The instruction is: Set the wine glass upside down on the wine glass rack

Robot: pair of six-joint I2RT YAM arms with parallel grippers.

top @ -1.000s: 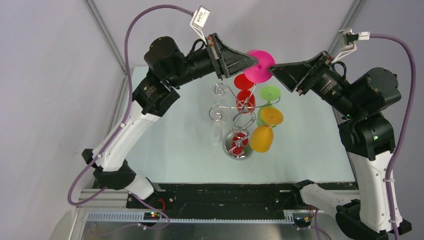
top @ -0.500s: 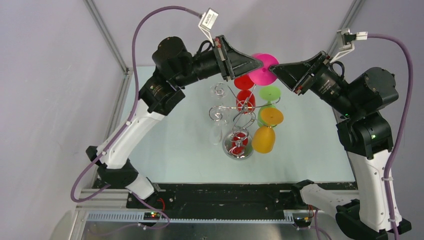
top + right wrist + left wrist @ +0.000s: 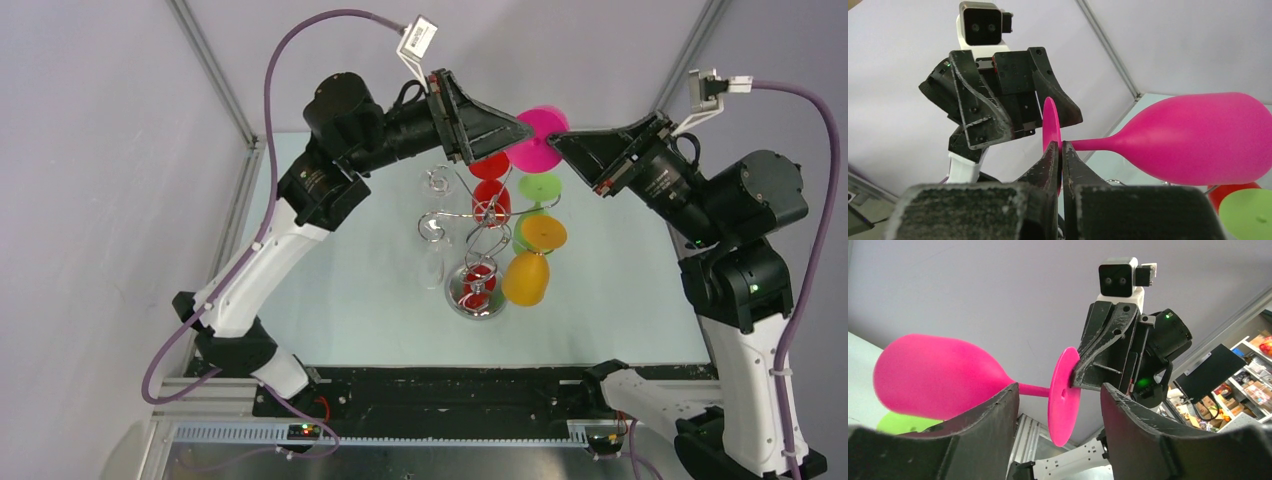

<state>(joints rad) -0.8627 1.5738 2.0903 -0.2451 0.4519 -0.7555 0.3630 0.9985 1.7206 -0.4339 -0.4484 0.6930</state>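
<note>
Pink glass pinched by its foot and held upside down.
The right gripper [image 3: 1060,146] has its dark, scuffed jaws pressed together on the round foot [image 3: 1050,117] of a bright pink plastic wine glass [image 3: 1198,137]. The glass is bowl down, its stem running right to the bowl. Facing it from just behind the foot, the left gripper [image 3: 1030,122] has its jaws spread, with a small camera [image 3: 980,22] above. A flat green disc [image 3: 1248,212] and a red rim [image 3: 1223,196] show low right, by the pale bench [image 3: 1108,167].

Bright even light, soft shadows — wrist-cam jaws blurred close up
</note>
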